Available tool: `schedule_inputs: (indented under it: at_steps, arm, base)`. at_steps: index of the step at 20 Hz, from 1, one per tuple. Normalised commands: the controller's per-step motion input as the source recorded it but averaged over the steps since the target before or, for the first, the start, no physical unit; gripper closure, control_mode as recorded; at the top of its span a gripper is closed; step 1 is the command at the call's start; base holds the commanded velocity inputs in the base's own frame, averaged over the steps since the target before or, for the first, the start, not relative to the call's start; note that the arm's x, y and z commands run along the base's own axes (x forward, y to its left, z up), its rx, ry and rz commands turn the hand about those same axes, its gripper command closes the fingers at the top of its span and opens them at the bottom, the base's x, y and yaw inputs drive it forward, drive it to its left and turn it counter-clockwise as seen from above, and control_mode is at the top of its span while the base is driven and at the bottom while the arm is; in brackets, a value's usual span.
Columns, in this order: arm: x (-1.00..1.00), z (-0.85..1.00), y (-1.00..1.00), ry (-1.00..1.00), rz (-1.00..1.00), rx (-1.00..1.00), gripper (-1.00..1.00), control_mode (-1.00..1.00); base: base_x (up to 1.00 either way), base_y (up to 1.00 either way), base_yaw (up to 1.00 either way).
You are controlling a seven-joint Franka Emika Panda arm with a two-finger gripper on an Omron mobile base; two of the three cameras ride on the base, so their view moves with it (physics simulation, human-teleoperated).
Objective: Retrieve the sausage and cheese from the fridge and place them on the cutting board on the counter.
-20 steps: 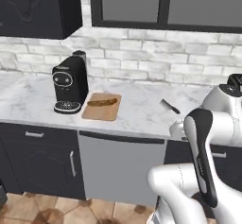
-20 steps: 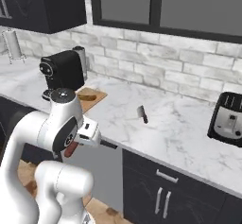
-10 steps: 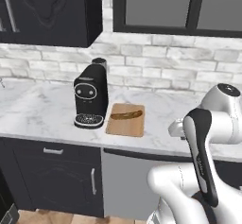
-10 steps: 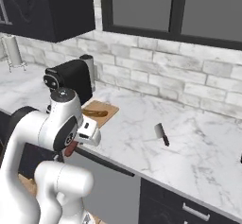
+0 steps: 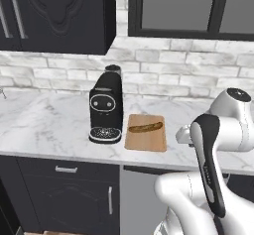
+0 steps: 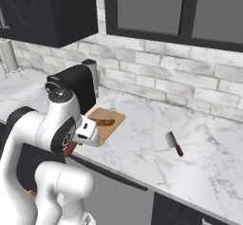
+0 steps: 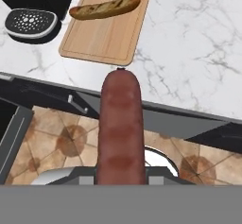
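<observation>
My gripper (image 6: 76,141) hangs in front of the counter (image 5: 44,125), higher than its edge, shut on the sausage (image 7: 121,128), a reddish-brown cylinder that points toward the counter front. The red tip of the sausage (image 6: 70,149) shows under the hand. The light-brown cutting board (image 5: 145,132) (image 6: 103,122) (image 7: 106,29) lies on the counter just right of the coffee machine. A brown, grill-marked oblong piece of food (image 5: 145,127) (image 7: 105,8) lies across its far end. The cheese and the fridge are out of view.
A black coffee machine (image 5: 105,109) (image 6: 76,84) stands left of the board. A small cleaver (image 6: 173,143) lies on the counter to the right. Black cabinets and a grey appliance front (image 5: 136,194) sit under the counter, a dark wall cabinet (image 5: 54,16) above.
The whole picture has shifted: the base has driven left along the counter, so the board and coffee machine now sit nearer the centre. The arm still holds the sausage the same way.
</observation>
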Motion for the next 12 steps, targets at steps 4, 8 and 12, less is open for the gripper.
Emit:
schedule_inputs:
  at_steps: [4, 8, 12]
  arm:
    - [0.0, 0.0, 0.0, 0.0, 0.0, 0.0, 1.0, 1.0]
    - [0.0, 0.0, 0.0, 0.0, 0.0, 0.0, 1.0, 1.0]
    - [0.0, 0.0, 0.0, 0.0, 0.0, 0.0, 1.0, 1.0]
  base:
    - [0.43, 0.16, -0.01]
    - [0.18, 0.12, -0.01]
    - [0.0, 0.0, 0.0]
